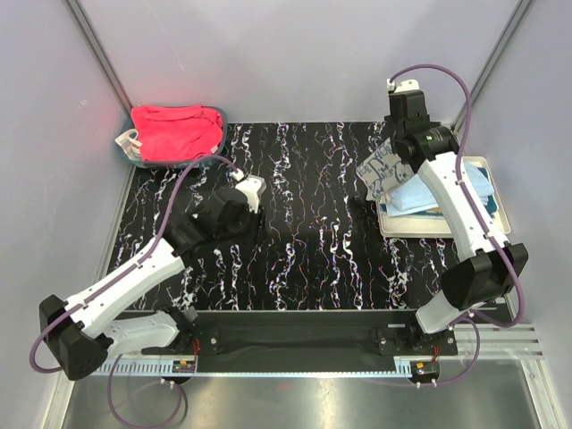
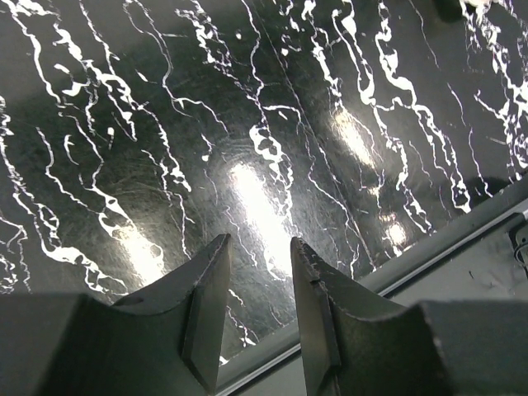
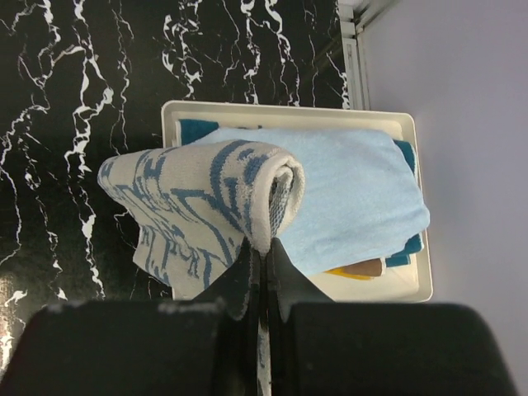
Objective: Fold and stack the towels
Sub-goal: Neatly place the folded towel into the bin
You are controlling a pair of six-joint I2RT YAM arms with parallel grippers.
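My right gripper [image 3: 264,247] is shut on a folded white towel with dark blue print [image 3: 190,214], which hangs draped over the left edge of the cream tray [image 3: 280,110]. In the tray a folded light blue towel [image 3: 355,198] lies on top of a teal towel [image 3: 408,247] and a mustard-brown one [image 3: 363,270]. From above, the printed towel [image 1: 384,172] hangs under the right gripper [image 1: 402,159]. A red-pink towel [image 1: 176,131] lies crumpled in the bin at the back left. My left gripper [image 2: 260,243] is open over bare table, nothing between its fingers.
The translucent teal bin [image 1: 128,150] stands in the back left corner. The tray [image 1: 497,214] sits against the right wall. The black marbled table [image 1: 313,206] lies between them. A metal rail [image 2: 462,227] runs along the table's near edge.
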